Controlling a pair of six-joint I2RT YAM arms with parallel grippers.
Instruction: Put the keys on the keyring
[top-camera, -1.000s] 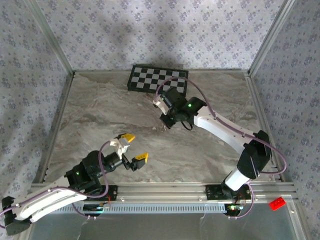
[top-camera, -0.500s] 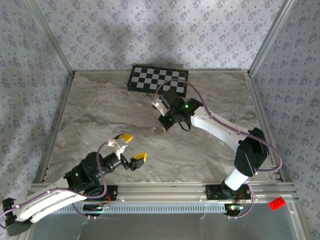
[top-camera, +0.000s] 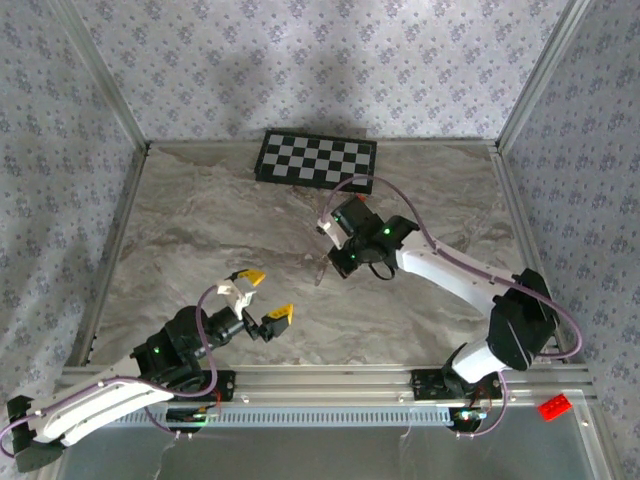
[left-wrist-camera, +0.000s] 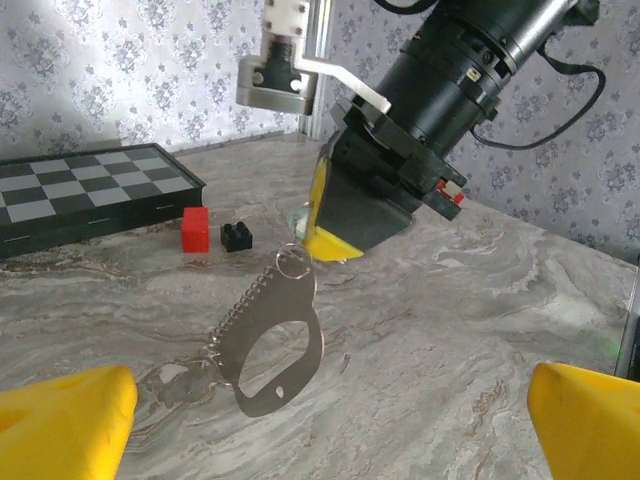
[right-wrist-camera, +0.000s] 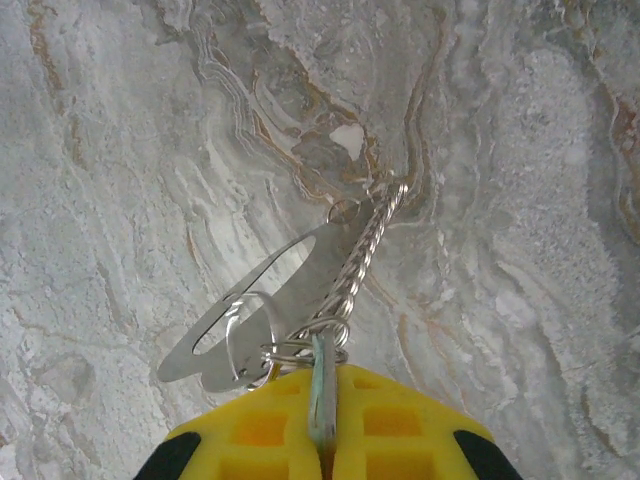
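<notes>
I read this step as lowering the hanging bunch onto the tabletop and letting it go. On the marbled grey tabletop (top-camera: 200, 230) my landmark is the black-and-white chequered board (top-camera: 316, 160). The right hand (left-wrist-camera: 335, 243) hangs on the near side of the board, lifted off the tabletop and clamped tight. The left hand (top-camera: 267, 296) sits much farther from the board, fingers spread wide and holding nothing.

Dangling in front of the board are a flat silver metal tag (left-wrist-camera: 285, 308), a fine twisted chain (left-wrist-camera: 240, 312) and the thin silver wire keyring (left-wrist-camera: 292, 263). The pale greenish flat key (right-wrist-camera: 321, 385) is pinched edge-on between the right hand's yellow pads.

I would bring the right hand down slowly and wait out any swing. The right hand should stay clamped until the bunch rests on the tabletop.

Most of the key is buried in the pads. I cannot tell whether the keyring already passes through it or is merely pinched alongside. Whether the tag's low end touches the tabletop is also unclear. From overhead the bunch is a faint sliver. A small red block (left-wrist-camera: 196, 228) and a small black cube (left-wrist-camera: 236, 235) lie just in front of the board.
</notes>
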